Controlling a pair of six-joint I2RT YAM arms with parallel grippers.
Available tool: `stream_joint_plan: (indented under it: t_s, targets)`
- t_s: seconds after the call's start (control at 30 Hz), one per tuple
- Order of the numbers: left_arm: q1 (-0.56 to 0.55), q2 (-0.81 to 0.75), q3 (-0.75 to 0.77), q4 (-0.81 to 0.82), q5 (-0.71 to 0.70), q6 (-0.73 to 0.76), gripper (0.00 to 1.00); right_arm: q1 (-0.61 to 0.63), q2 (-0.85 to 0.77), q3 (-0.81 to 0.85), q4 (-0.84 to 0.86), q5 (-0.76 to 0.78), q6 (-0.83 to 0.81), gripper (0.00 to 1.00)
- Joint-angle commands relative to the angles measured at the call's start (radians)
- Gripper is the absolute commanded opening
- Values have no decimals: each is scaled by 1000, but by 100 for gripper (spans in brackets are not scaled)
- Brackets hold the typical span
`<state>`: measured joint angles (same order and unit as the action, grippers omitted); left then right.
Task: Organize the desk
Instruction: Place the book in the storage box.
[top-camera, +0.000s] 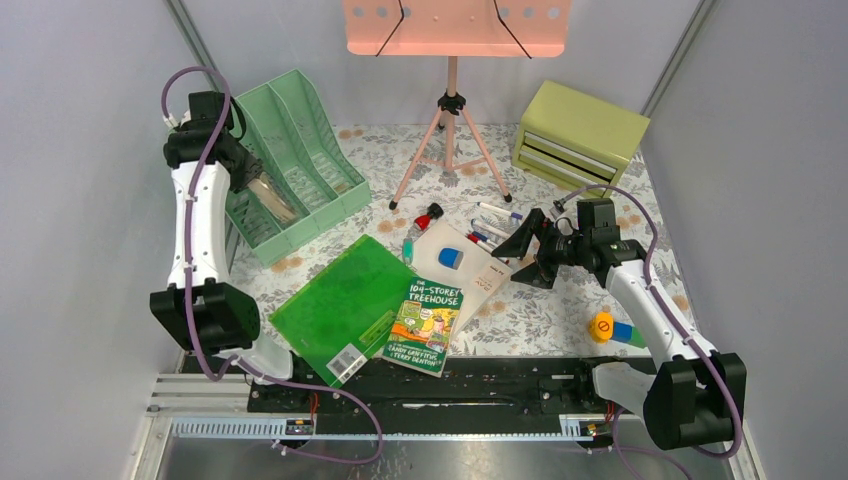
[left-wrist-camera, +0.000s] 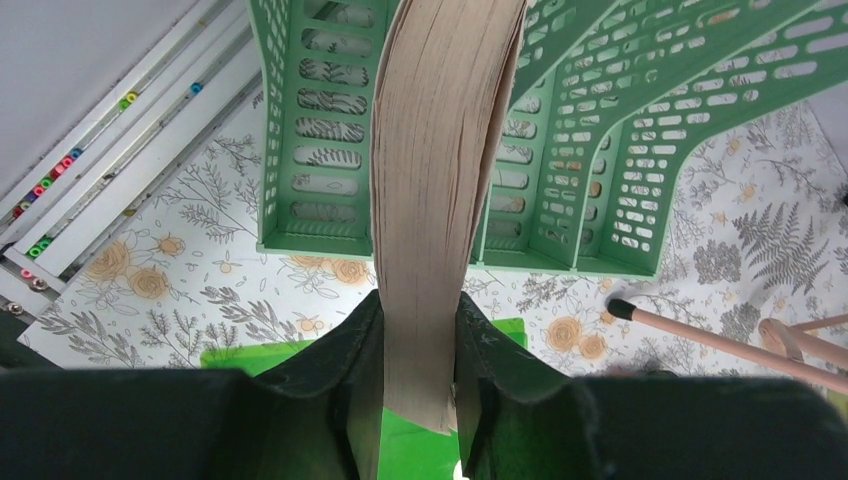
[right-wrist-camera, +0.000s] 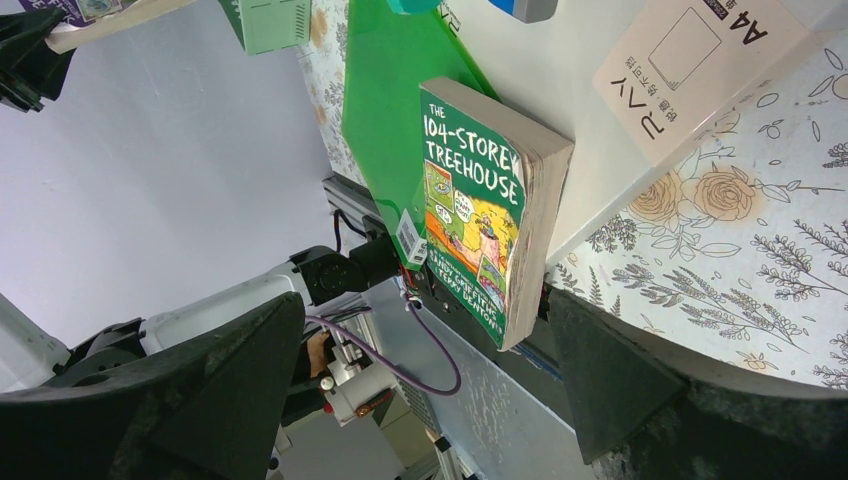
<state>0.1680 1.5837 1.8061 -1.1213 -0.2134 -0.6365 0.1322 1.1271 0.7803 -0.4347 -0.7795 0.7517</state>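
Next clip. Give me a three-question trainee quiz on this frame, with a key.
1. True or false: the left gripper has its jaws shut on a thick book with beige page edges, near the mint-green plastic file rack.
2. Fill in: above the floral-print desk, the right gripper has its jaws ____.
3. The green-covered Treehouse paperback lies partly on: A the translucent green plastic folder; B the file rack; C only the desk.
Key: 1 true; 2 open; 3 A.

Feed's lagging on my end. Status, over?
Left gripper shut on book, at rack. Right gripper open, empty. Desk cluttered: folder, Treehouse book, pens. Tripod leg beside rack, clear of book.
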Motion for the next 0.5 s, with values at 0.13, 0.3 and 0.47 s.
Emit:
stream_joint_plan:
  t_s: [0.13, 0.3, 0.47]
  targets:
    - [6, 36, 11, 104, -79, 6, 0, 6, 4, 2, -4, -20, -22, 100]
    - [6, 69, 12, 103, -77, 17, 0, 6, -2, -2, -4, -18, -24, 99]
    - [8, 87, 13, 104, -75, -1, 7, 6, 1, -4, -4, -18, -22, 99]
